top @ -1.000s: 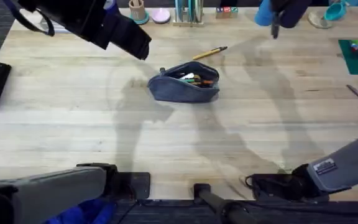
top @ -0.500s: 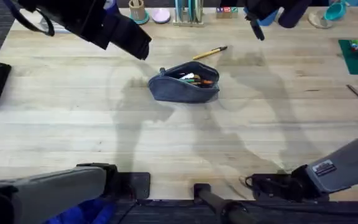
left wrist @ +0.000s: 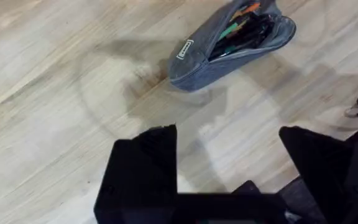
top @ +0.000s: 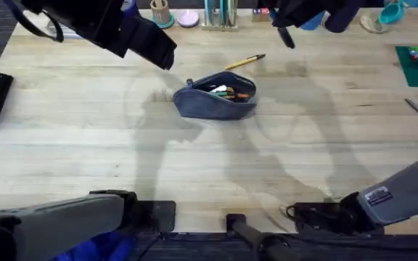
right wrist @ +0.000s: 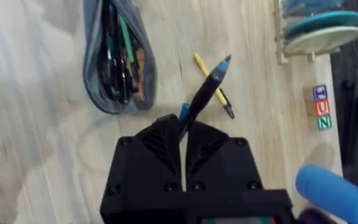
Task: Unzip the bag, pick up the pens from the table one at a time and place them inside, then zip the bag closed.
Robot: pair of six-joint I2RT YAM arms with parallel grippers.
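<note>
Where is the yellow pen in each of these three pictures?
Overhead: the yellow pen lies on the table, just beyond the open bag, toward the far edge.
Left wrist: the pen is not in this picture; the bag is at the upper right.
Right wrist: the pen lies right of the bag, partly crossed by the black pen in the right fingers.
Shared landmark: the bag.

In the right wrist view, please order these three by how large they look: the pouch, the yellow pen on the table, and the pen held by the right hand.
1. The pouch, clearly the largest.
2 and 3. The held pen and the yellow pen look about equally long. The held one is nearer the camera, so I would not rank them.
</note>
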